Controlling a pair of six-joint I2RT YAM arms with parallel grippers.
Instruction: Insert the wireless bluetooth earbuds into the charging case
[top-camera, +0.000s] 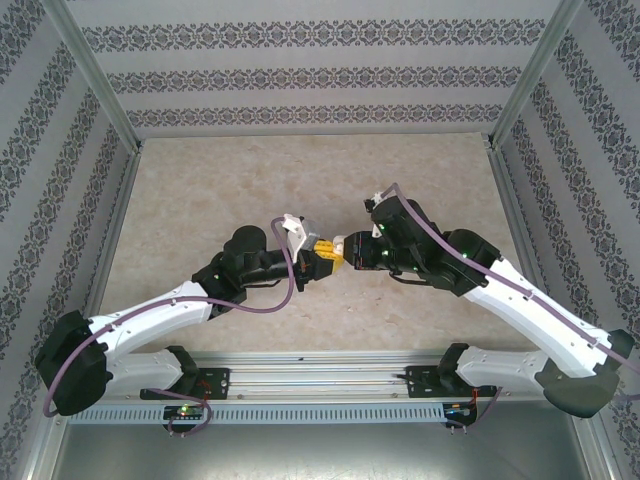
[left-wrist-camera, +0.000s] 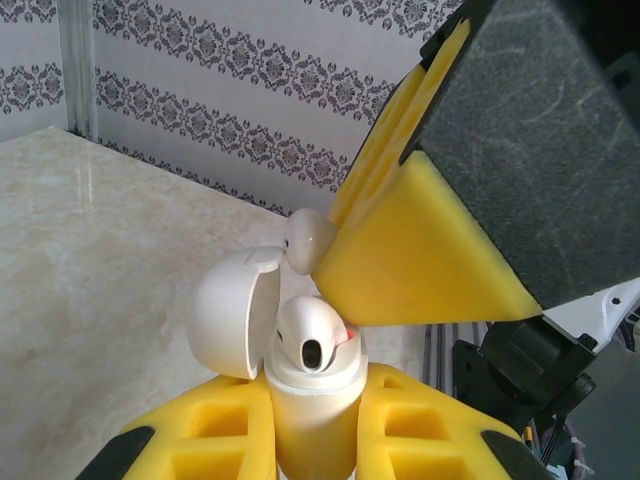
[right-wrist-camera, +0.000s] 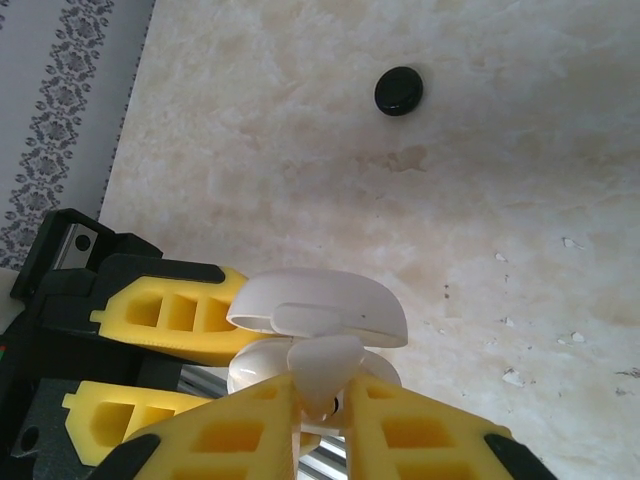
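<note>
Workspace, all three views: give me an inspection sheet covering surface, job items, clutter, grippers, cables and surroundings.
Surface: beige marbled table, with a few small pale flecks.
Job's things: charging case with its lid open; one earbud seated in it; second earbud just above its opening.
Clutter: one small black round spot on the table; cannot tell what it is.
Grippers: left gripper shut on the charging case; right gripper shut on the second earbud.
Cables: purple cable looped along each arm, away from the fingers.
Surroundings: patterned walls, metal frame posts.
</note>
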